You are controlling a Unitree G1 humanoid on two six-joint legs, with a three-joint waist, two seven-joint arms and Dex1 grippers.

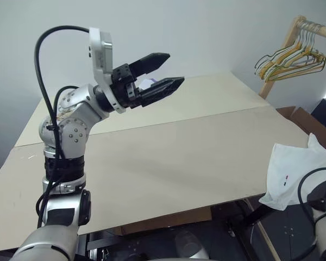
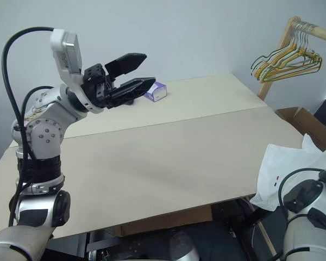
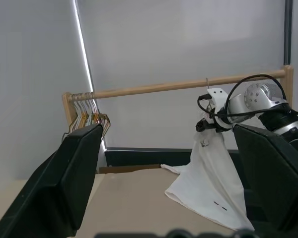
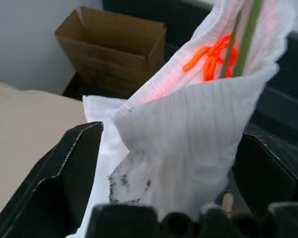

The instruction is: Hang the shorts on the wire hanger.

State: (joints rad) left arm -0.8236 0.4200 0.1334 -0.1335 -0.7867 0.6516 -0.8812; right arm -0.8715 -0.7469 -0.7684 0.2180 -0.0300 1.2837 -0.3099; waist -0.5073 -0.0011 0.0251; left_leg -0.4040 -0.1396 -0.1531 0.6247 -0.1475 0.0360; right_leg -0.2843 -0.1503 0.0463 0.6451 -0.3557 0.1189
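Around the work area, a wide beige table [image 1: 168, 157] takes up most of the head views, its top bare apart from a small purple and white box [image 2: 155, 92] at the far edge. Behind the table's far right corner stands a wooden rack [image 3: 188, 85] with a bunch of yellow and green hangers [image 1: 291, 58] crowded at one end of its rail. An open cardboard box [image 4: 118, 48] sits on the floor past the table's right edge, below the rack.

Raised above the table's left side, the left gripper [image 1: 160, 73] points to the right with its two black fingers spread and nothing between them. Open air lies between it and the cloth on the far right.

The shorts [image 3: 208, 186] hang at the table's right edge, the white cloth draping down from beside the right arm's wrist, with the lower part lying over the table corner and two small dark marks near the hem. In the right wrist view, the gathered waistband sits bunched directly ahead of the right gripper [image 4: 166, 168], between its two widely spread fingers, and neither finger can be seen pressing on the fabric. Thin olive-grey rods of the wire hanger [image 4: 248, 34] run up through the folds at the top, beside a tied orange drawstring inside the waistband.
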